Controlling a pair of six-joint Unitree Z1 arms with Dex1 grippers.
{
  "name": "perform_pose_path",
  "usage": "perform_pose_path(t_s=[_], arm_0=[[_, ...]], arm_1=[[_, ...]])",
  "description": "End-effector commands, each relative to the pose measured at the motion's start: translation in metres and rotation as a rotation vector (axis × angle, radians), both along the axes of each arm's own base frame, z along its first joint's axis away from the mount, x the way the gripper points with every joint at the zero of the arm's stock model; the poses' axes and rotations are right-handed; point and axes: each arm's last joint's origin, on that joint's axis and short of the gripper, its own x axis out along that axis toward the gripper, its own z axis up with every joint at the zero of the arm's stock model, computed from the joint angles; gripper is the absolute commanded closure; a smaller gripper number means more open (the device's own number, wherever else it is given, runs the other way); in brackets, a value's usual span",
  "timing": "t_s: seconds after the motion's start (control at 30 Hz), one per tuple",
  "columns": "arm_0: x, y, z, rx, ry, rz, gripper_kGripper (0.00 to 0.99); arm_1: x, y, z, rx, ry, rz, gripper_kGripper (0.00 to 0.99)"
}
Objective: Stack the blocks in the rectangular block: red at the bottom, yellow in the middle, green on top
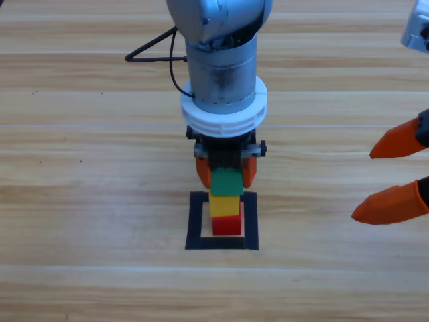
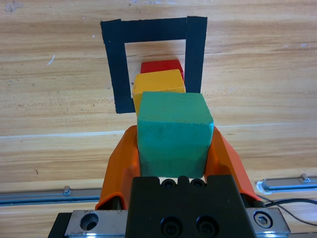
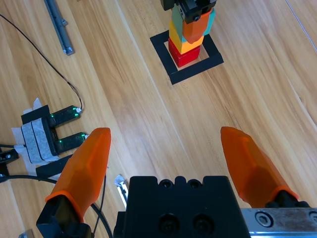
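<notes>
The left gripper (image 1: pixel 226 173) comes down from the top of the high view over the middle of the wooden table (image 1: pixel 80 201) and is closed on the green cube (image 1: pixel 227 181), one orange jaw pressed against each side of it. In the left wrist view the green cube (image 2: pixel 174 134) fills the space between the jaws, with the yellow cube (image 2: pixel 158 85) directly beyond it and the red cube (image 2: pixel 161 66) beyond that. The high view shows the three as one column: the red cube (image 1: pixel 227 225) at the base, the yellow cube (image 1: pixel 225 204) on it, and the green cube on top, though whether the green cube rests fully on the yellow one cannot be told. The red cube stands inside the rectangular block (image 1: pixel 198 221), the black tape frame, nearer its front edge in the high view, with bare wood showing between cube and tape on both sides. The right gripper (image 1: pixel 391 176) waits at the right edge of the high view, well apart from the stack, its jaws spread wide and holding nothing. Its own wrist view looks past its open jaws across the table to the stack (image 3: pixel 187 35) and the tape frame (image 3: pixel 173 75) in the distance.
</notes>
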Motion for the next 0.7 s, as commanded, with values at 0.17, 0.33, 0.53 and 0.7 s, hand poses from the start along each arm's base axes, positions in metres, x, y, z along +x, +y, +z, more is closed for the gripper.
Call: perform_pose_path(t_s=[0.17, 0.33, 0.53, 0.7], arm_0=[[0.005, -0.003, -0.035, 0.089, 0.043, 0.015, 0.99], [0.006, -0.005, -0.041, 0.099, 0.051, 0.013, 0.99], [0.007, -0.006, -0.045, 0.105, 0.056, 0.013, 0.99], [0.005, -0.003, -0.034, 0.087, 0.041, 0.012, 0.867]], arm_1=[[0.012, 0.003, -0.014, -0.042, 0.047, -0.01, 0.013], [0.012, 0.003, -0.014, -0.041, 0.048, -0.009, 0.013], [0.012, 0.003, -0.014, -0.041, 0.048, -0.009, 0.013], [0.012, 0.003, -0.014, -0.043, 0.05, -0.009, 0.013]])
